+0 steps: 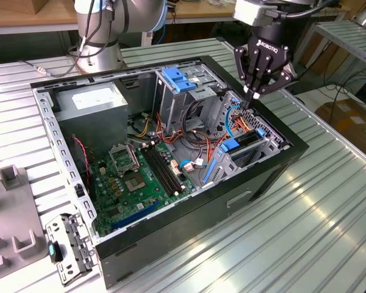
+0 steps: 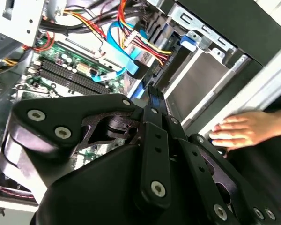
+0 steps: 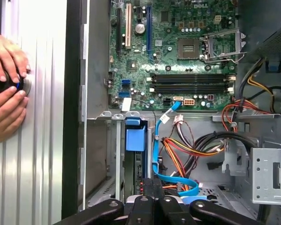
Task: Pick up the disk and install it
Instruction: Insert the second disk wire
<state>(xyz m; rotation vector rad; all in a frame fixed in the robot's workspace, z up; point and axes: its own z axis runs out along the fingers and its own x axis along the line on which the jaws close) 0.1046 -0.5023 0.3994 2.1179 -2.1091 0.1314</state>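
The disk stands on edge in the drive cage at the exterior view's right end of the open computer case. Its blue rail end shows in the first wrist view, and the rest is hidden by the cage. My gripper hangs just above the cage's far end with its fingers pressed together and nothing between them. In the first wrist view the shut fingertips lie over the slot beyond the blue rail end. Whether they touch the disk I cannot tell.
A grey power-supply box, a green motherboard and loose coloured cables fill the case. A blue latch tops the upper cage. A person's hand rests on the ribbed table beside the case. Grey fixtures stand at the exterior view's left.
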